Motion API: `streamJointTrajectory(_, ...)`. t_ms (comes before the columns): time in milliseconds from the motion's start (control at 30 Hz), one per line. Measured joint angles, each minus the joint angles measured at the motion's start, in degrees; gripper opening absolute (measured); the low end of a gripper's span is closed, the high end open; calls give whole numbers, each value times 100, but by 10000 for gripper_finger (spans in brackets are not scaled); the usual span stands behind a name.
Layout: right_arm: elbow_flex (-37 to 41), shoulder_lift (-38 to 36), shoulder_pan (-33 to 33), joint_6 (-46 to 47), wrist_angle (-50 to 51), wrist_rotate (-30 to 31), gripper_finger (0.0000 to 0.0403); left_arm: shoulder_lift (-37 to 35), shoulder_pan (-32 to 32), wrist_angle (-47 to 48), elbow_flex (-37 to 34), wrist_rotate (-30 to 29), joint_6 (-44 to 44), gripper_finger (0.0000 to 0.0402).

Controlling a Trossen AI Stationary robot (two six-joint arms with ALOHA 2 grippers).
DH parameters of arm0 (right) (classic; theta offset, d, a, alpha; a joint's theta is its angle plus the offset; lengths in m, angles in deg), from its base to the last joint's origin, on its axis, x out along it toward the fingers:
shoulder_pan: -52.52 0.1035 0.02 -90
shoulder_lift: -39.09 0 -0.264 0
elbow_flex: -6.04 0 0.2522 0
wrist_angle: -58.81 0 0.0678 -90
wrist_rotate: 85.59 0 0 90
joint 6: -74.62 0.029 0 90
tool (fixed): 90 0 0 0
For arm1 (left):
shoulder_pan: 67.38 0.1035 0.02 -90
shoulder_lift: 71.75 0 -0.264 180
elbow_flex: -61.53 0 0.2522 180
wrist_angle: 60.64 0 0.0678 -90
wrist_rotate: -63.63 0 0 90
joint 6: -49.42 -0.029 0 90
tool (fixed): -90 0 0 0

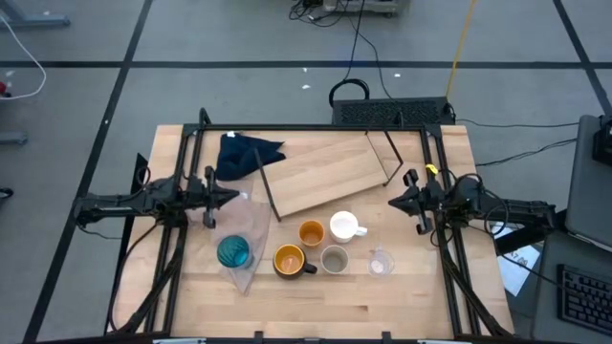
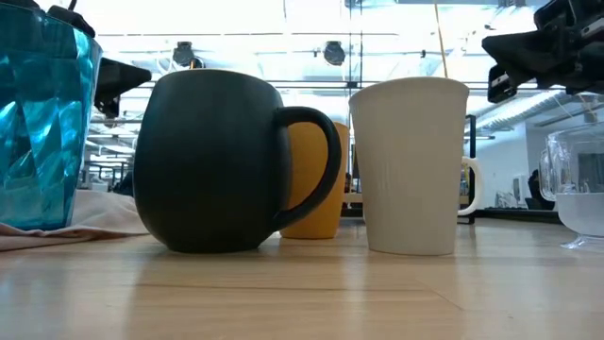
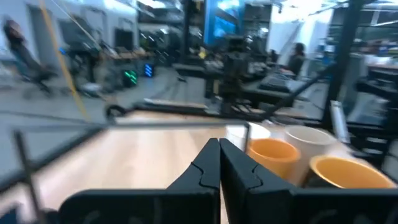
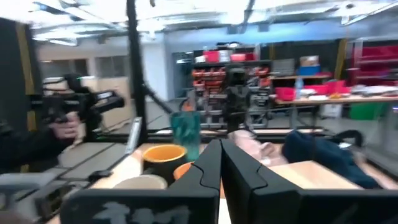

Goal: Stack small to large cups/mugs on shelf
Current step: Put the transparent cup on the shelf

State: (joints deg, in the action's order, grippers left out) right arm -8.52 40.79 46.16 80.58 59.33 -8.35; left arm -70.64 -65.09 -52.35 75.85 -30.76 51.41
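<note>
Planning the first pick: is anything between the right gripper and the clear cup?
Nothing visible does. From above, the right gripper, shut, sits at the table's right side, and the clear cup stands nearer the front edge, with bare tabletop between; the white handled mug stands off to one side.

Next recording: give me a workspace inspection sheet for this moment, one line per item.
Surface: wooden table, bare at the front.
Job's things: shelf lying tilted, nothing on it; teal tumbler, dark mug, small orange cup, white mug, grey-beige cup, clear cup unstacked in front of it.
Clutter: dark blue cloth; pinkish cloth under the tumbler.
Grippers: left gripper and right gripper shut, empty, at the table's sides.
Cables: cables on the floor behind.
Surroundings: workshop benches; a person far off.
</note>
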Motion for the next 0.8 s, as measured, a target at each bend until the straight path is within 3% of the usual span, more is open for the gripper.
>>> streamJointTrajectory(233, 0, 458, 10, 60, -1753, 273, 29, 2, 0, -778, 0, -200, -252, 1)
streamJointTrajectory(400, -146, 1276, 8, -326, -2895, 947, 73, 2, 0, -1957, 0, -233, -756, 1)
streamJointTrajectory(500, -467, 1880, 2, -569, -2764, 1027, 92, 46, 13, -2451, 41, -311, -947, 1)
streamJointTrajectory(600, -1093, 2476, 2, -776, -2794, 999, 104, 314, 107, -2272, 350, -368, -1078, 1)
streamJointTrajectory(800, -2377, 3340, -121, -1134, -1533, 982, 111, 1502, 319, -1292, 1767, -298, -1376, 1)
